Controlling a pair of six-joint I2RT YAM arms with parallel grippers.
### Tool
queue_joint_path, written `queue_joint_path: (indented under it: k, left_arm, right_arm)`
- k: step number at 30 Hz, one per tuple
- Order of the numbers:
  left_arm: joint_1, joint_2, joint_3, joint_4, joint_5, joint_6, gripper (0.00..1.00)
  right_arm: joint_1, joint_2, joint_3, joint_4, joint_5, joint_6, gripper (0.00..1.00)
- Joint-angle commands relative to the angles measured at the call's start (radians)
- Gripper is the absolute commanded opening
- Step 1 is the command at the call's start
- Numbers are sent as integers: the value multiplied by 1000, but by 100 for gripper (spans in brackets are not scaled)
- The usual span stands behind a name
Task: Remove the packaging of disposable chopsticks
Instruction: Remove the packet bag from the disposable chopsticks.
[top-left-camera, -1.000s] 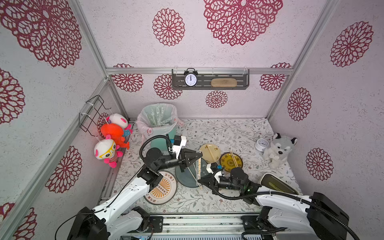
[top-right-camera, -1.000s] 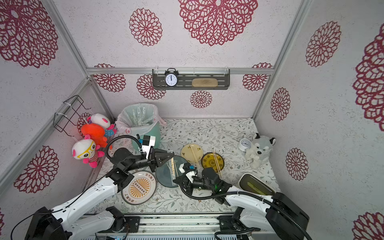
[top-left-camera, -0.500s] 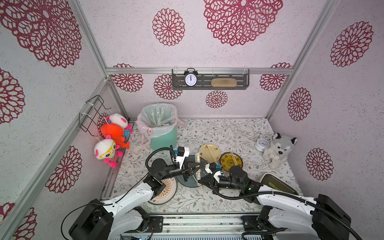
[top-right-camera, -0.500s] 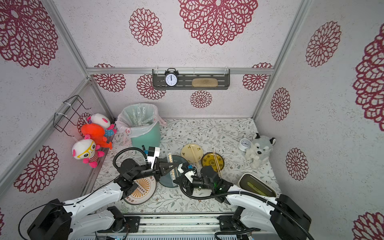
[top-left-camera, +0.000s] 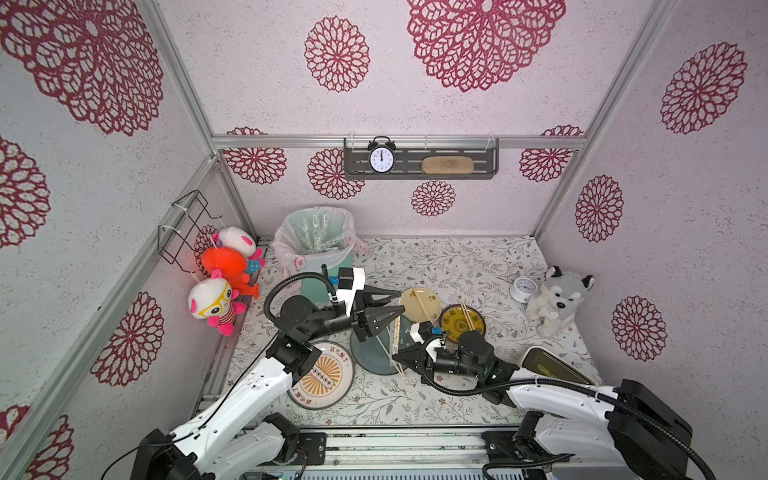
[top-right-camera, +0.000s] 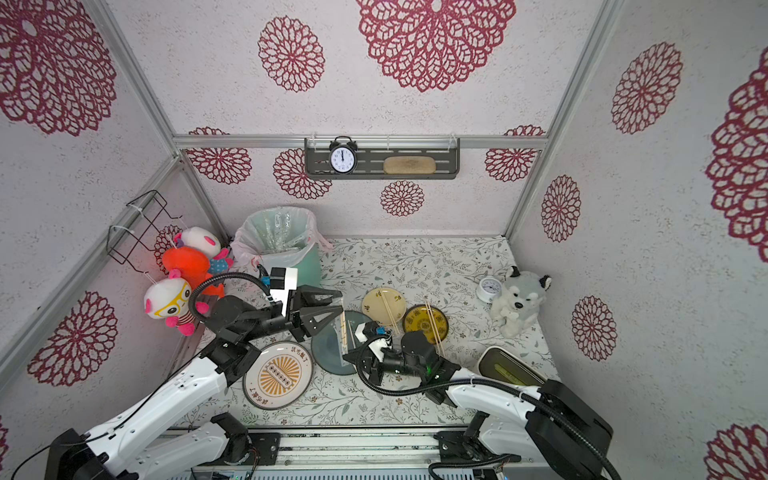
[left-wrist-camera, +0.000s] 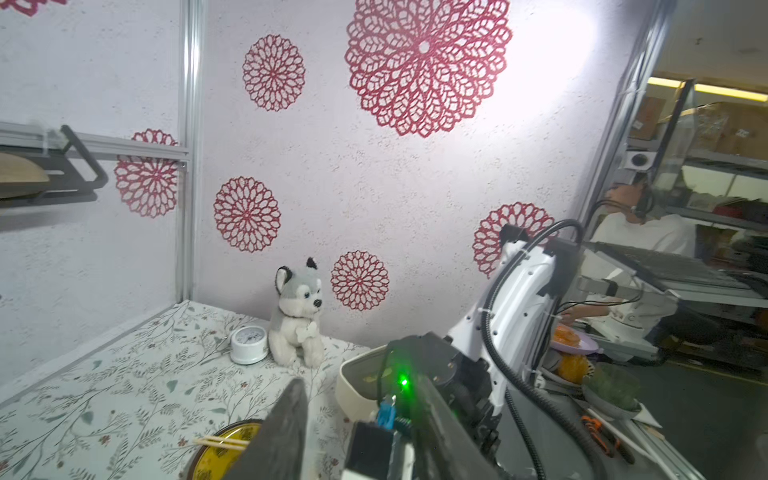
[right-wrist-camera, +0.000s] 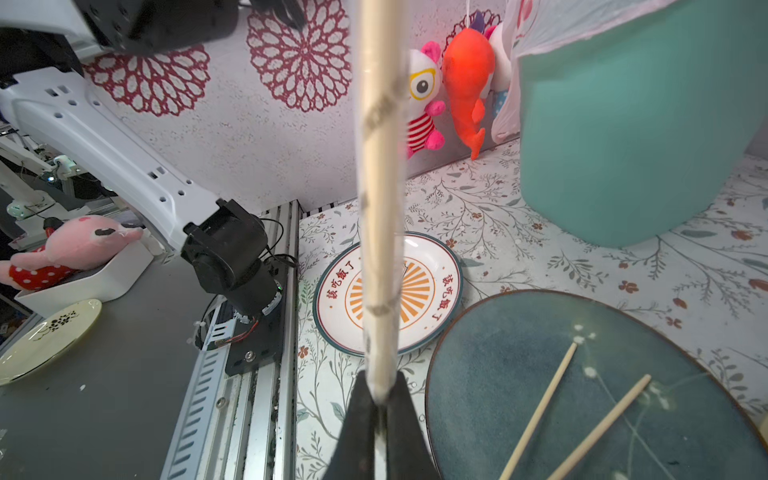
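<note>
Though faint overhead, packaging (right-wrist-camera: 380, 187) pinched, right jaws

A husky plush (top-left-camera: 557, 301) sits beside a white clock (top-left-camera: 524, 289).

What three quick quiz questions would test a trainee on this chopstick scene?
1. True or false: the right pincer is shut on a wrapped pair.
2. How many plates hold bare chopsticks? A one, B three, C four.
3. Fill in: the left pincer is ____.
Key: 1 true. 2 B: blue plate, beige plate, yellow plate. 3 open.
</note>
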Motion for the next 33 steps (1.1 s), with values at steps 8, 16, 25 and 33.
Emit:
queue_joint_path:
  k: [8, 16, 25, 33]
  left_arm:
    - [6, 20, 0, -92, -11, 29, 37]
    - [21, 28, -18, -67, -37, 30, 52]
    - [71, 21, -17, -17, 43, -31, 46]
    - [61, 79, -13, 41, 93, -74, 16]
  right_arm:
    - [4, -39, 9, 77, -6, 6, 0]
    - [4, -27, 7, 85, -10, 12, 0]
    - [4, 3, 7, 106, -9, 18, 0]
    - [6, 14, 17, 98, -1, 17, 0]
